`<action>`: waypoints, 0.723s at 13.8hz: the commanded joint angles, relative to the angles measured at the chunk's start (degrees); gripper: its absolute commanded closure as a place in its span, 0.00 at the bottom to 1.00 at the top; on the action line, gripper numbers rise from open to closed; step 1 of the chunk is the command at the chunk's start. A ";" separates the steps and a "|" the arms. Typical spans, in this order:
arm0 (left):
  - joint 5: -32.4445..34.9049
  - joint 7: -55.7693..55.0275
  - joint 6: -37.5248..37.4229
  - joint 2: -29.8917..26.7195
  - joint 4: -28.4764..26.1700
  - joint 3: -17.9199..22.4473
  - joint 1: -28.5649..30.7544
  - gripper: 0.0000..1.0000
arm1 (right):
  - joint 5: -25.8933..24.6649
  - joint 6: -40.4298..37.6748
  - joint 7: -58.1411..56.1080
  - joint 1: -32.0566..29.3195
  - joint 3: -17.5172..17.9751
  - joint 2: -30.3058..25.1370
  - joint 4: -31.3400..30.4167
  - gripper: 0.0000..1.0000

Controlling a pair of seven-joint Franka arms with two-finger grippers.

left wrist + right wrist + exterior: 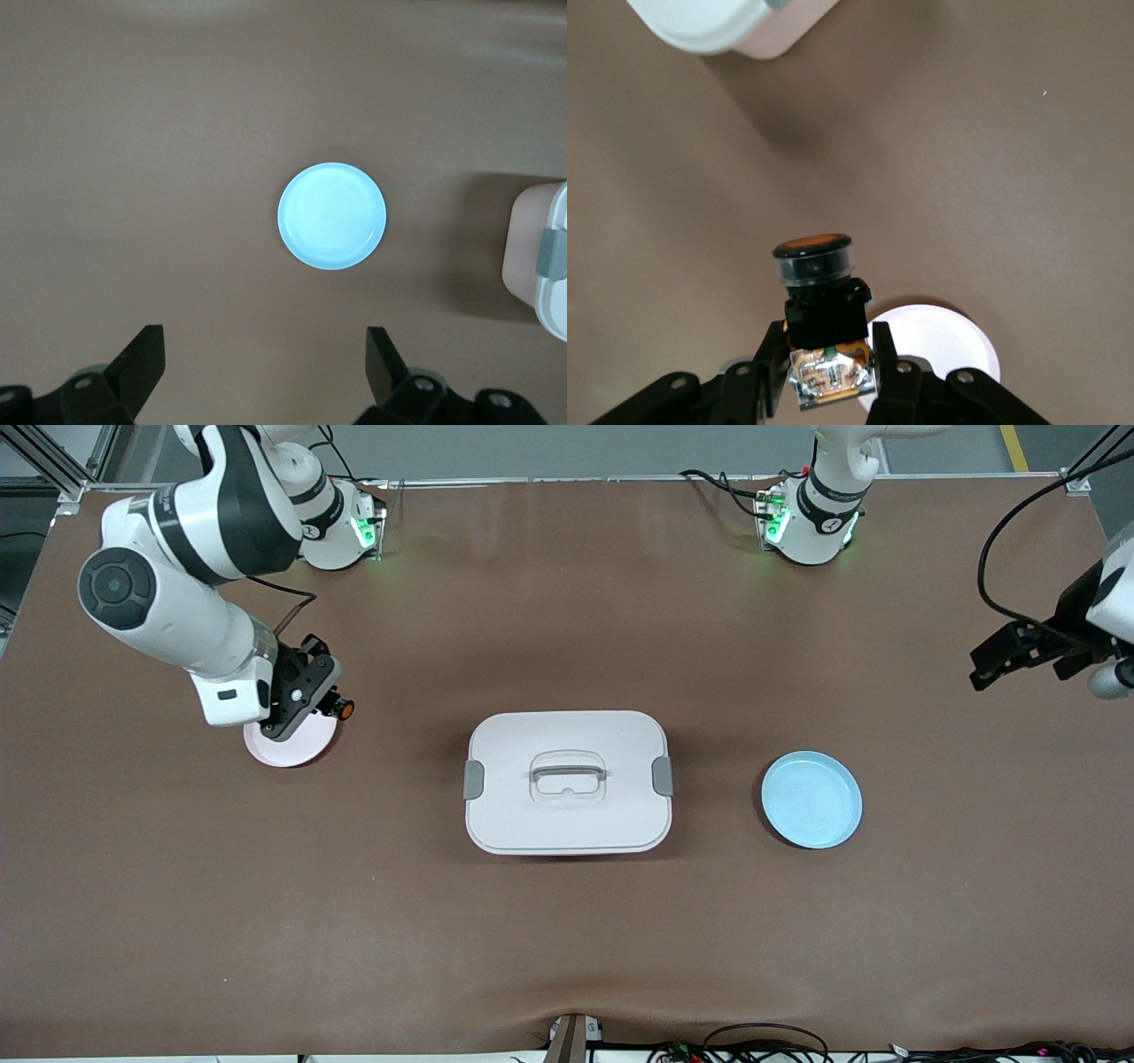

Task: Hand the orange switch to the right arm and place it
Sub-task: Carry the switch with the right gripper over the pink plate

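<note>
The orange switch (340, 709), a small black cylinder with an orange cap, is held in the air at the edge of a pink plate (297, 747). My right gripper (321, 701) is shut on it. In the right wrist view the fingers clamp the switch (819, 288) by its black body, cap pointing away from the right gripper (829, 343), with the pale plate (943, 345) below. My left gripper (985, 670) hangs open and empty over the left arm's end of the table. Its two fingers stand wide apart in the left wrist view (266, 354).
A white lidded box (567, 815) with a handle sits mid-table, seen partly in both wrist views (532, 266) (718, 22). A blue plate (811, 799) (332, 215) lies between the box and the left arm's end. Cables run along the front edge.
</note>
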 commanded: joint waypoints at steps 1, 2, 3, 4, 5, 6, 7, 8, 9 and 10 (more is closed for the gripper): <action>-0.66 1.13 -0.48 -2.09 -2.68 2.42 -2.61 0.00 | -1.70 6.62 -6.06 -2.46 0.76 -5.56 -10.07 1.00; -0.74 1.22 -0.48 -2.26 -3.29 2.51 -3.04 0.00 | -3.01 9.25 -7.65 -2.90 0.76 -6.26 -12.45 1.00; -0.74 1.13 -0.48 -2.35 -3.30 2.51 -3.22 0.00 | -3.64 11.63 -8.01 -3.43 0.76 -6.53 -14.91 1.00; -0.74 1.13 -0.40 -2.35 -3.30 2.51 -3.31 0.00 | -4.08 14.26 -8.88 -3.61 0.76 -7.14 -17.19 1.00; -0.66 1.22 -0.31 -2.35 -3.30 2.51 -3.40 0.00 | -4.17 16.72 -10.28 -3.78 0.76 -7.32 -19.48 1.00; -0.66 1.22 -0.31 -2.35 -3.56 2.51 -3.66 0.00 | -4.17 19.01 -11.34 -4.74 0.76 -7.76 -21.76 1.00; -0.74 1.04 -0.13 -2.35 -3.74 2.51 -4.10 0.00 | -4.17 21.47 -13.18 -5.45 0.76 -8.11 -23.96 1.00; -0.74 0.52 -0.13 -2.35 -3.83 2.51 -4.19 0.00 | -4.26 23.67 -15.98 -6.67 0.76 -8.20 -25.55 1.00; -0.74 0.78 -0.05 -2.35 -4.09 2.59 -4.28 0.00 | -4.26 25.43 -19.06 -8.16 0.76 -8.12 -26.78 1.00; -0.74 0.87 -0.05 -2.35 -4.18 2.60 -4.63 0.00 | -4.17 26.41 -20.83 -9.31 0.76 -8.03 -27.67 1.00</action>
